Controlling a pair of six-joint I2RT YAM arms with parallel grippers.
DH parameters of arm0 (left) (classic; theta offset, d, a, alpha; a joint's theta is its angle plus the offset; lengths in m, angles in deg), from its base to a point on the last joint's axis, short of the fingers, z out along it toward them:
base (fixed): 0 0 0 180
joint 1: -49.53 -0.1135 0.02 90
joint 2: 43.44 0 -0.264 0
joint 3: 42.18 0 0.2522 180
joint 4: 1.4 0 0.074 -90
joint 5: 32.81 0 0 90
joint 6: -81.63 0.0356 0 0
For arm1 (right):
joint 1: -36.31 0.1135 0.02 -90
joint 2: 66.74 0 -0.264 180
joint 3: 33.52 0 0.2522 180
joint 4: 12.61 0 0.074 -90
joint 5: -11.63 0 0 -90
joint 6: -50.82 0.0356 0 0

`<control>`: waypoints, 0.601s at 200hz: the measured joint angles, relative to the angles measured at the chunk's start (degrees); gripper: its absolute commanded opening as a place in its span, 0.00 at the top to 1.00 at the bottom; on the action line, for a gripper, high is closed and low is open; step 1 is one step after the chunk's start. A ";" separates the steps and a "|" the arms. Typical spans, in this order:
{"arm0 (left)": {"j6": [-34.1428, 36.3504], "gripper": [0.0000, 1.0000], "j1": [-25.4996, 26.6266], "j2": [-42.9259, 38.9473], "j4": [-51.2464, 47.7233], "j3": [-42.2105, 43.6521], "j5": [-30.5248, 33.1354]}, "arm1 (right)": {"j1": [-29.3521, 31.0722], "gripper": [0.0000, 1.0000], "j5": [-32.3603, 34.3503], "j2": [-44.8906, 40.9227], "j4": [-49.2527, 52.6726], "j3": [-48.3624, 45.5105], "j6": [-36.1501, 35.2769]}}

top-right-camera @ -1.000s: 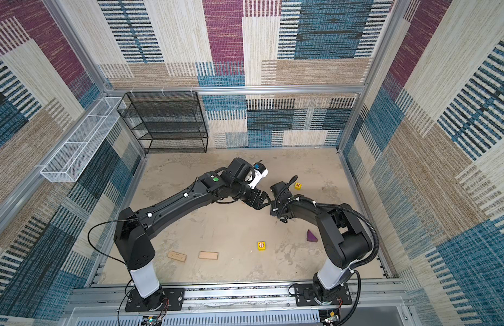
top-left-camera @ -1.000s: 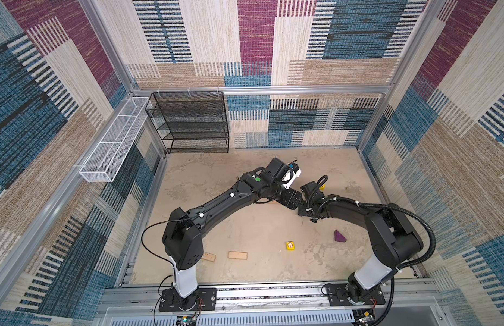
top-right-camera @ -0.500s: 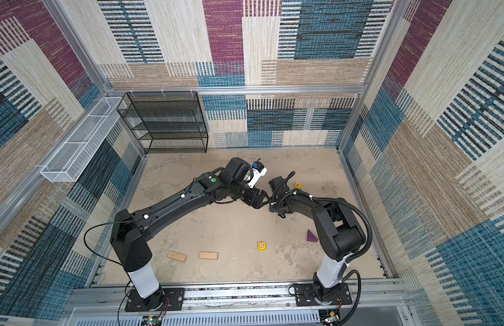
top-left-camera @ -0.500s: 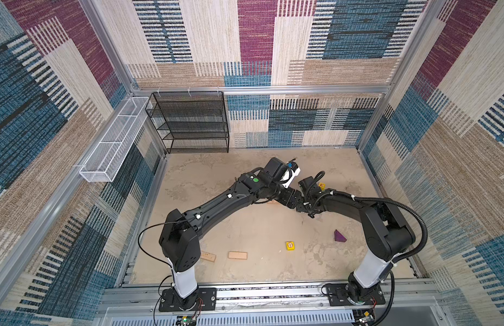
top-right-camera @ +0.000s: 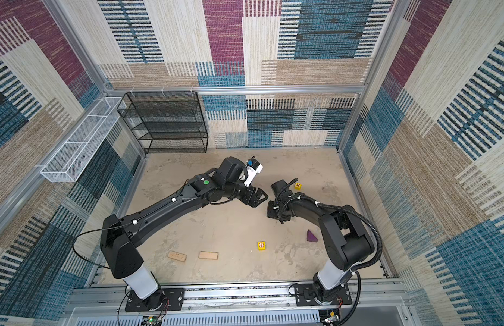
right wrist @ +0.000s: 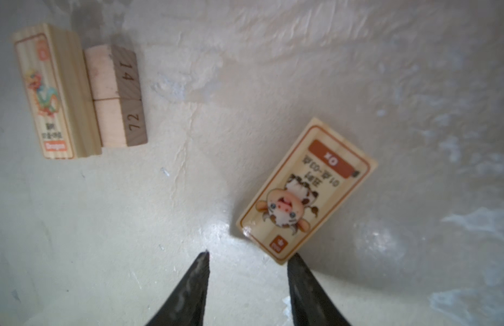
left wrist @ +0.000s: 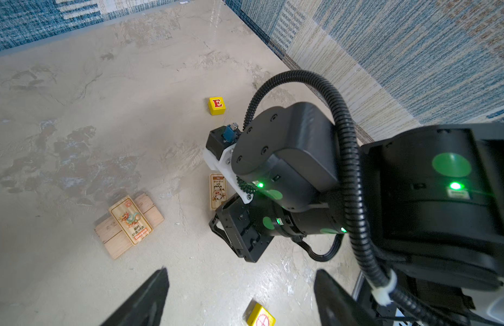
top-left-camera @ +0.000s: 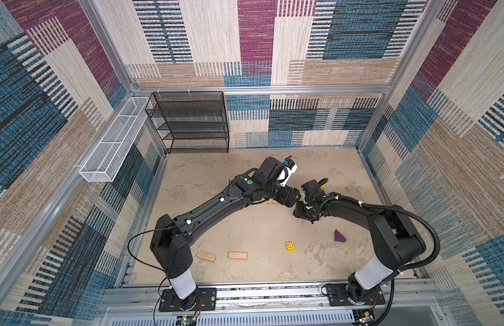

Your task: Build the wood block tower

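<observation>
The tower's base is two tan planks side by side with a Dragon-print plank laid across them; the same stack shows in the right wrist view. An Ox-print plank lies flat on the floor, one corner just off a fingertip of my right gripper, which is open with nothing in it. My left gripper hovers open over bare floor, facing the right gripper. One yellow cube and the purple wedge sit near the front. An E cube sits behind the right wrist.
Two more tan planks lie near the front edge on the left. A black mesh shelf stands at the back wall and a white wire basket hangs on the left wall. The two wrists nearly touch mid-floor.
The right gripper's jaws have narrowed and its wrist has shifted a little beside the left gripper. The left arm's elbow has swung out to the left. No block has moved.
</observation>
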 measured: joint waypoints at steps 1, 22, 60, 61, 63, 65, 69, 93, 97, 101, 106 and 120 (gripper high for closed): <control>0.00 0.15 0.00 0.00 0.02 0.00 0.00 | 0.00 0.51 -0.04 0.00 -0.02 0.00 0.02; 0.00 0.15 0.00 0.00 0.20 0.00 0.00 | 0.00 0.51 -0.70 0.02 -0.74 0.13 0.02; 0.00 0.15 0.00 0.00 0.20 0.00 0.00 | -0.48 0.50 -0.61 1.68 -2.05 1.99 -0.04; 0.00 0.15 0.00 0.00 0.20 0.00 0.00 | -0.50 0.51 -0.57 1.73 -2.10 2.03 -0.04; 0.00 0.15 0.00 0.00 0.20 0.00 0.00 | -0.57 0.51 -0.46 1.77 -2.16 2.08 -0.04; 0.00 0.15 0.00 0.00 0.20 0.00 0.00 | -0.59 0.51 -0.44 1.81 -2.21 2.10 -0.04; 0.00 0.15 0.00 0.00 0.20 0.00 0.00 | -0.70 0.51 -0.42 1.92 -2.40 2.16 -0.04; 0.00 0.15 0.00 0.00 0.22 0.00 0.00 | -0.92 0.51 -0.44 2.93 -2.78 2.86 -0.04; 0.00 0.15 0.00 0.00 0.22 0.00 0.00 | -0.94 0.51 -0.44 3.06 -2.78 3.04 -0.04; 0.00 0.15 0.00 0.00 0.22 0.00 0.00 | -0.98 0.51 -0.44 3.19 -2.75 3.19 -0.04; 0.00 0.15 0.00 -0.02 0.22 0.02 0.00 | -1.03 0.51 -0.46 3.28 -2.78 3.43 -0.07; 0.00 0.15 0.00 -0.02 0.22 0.04 0.02 | -1.03 0.51 -0.44 3.30 -2.73 4.15 -0.31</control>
